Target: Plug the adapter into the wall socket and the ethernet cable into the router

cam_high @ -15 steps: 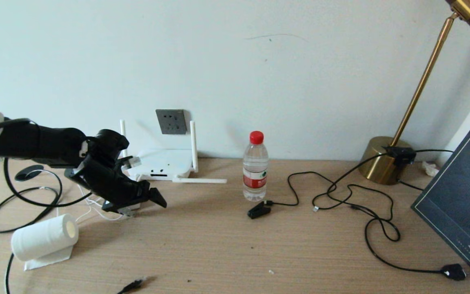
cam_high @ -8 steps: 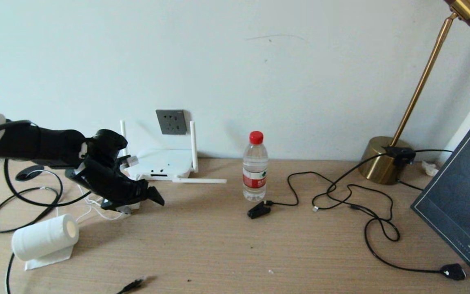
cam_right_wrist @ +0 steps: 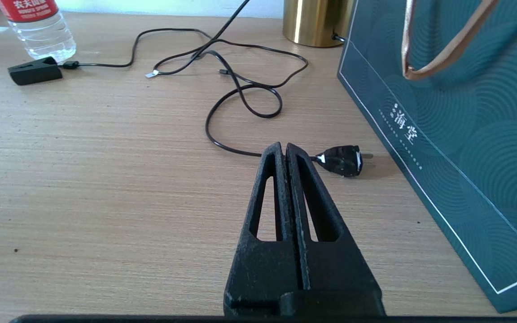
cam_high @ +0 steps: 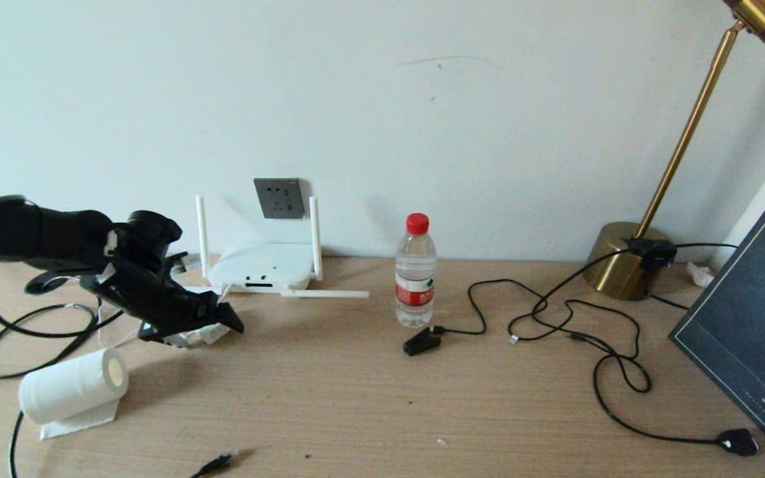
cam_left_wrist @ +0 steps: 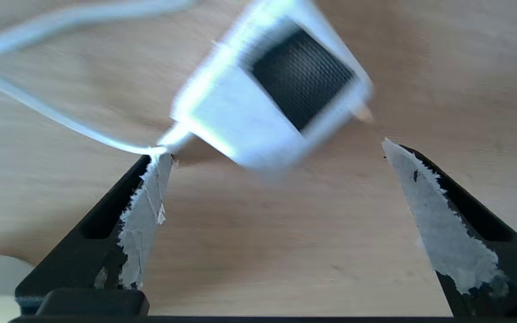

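Note:
The white adapter (cam_left_wrist: 258,107) lies on the wooden table with its dark square face (cam_left_wrist: 301,76) up and its thin white cord (cam_left_wrist: 61,121) trailing off. My left gripper (cam_left_wrist: 273,150) is open and low over the table; the adapter sits just beyond the fingertips, not between them. In the head view the left gripper (cam_high: 213,326) hovers over the adapter (cam_high: 190,337), in front of the white router (cam_high: 263,265). The grey wall socket (cam_high: 279,198) is on the wall above the router. The ethernet cable's connector (cam_high: 218,463) lies at the table's near edge. My right gripper (cam_right_wrist: 283,148) is shut and parked.
A paper roll (cam_high: 74,385) lies near the left gripper. A water bottle (cam_high: 416,272), a black clip on a cable (cam_high: 422,343), a brass lamp base (cam_high: 621,259) and its looping cord with plug (cam_high: 738,441) are to the right. A teal bag (cam_high: 748,318) stands far right.
My left arm has swung to the left in the head view, still open, uncovering more of the router's left side. The right arm has not moved.

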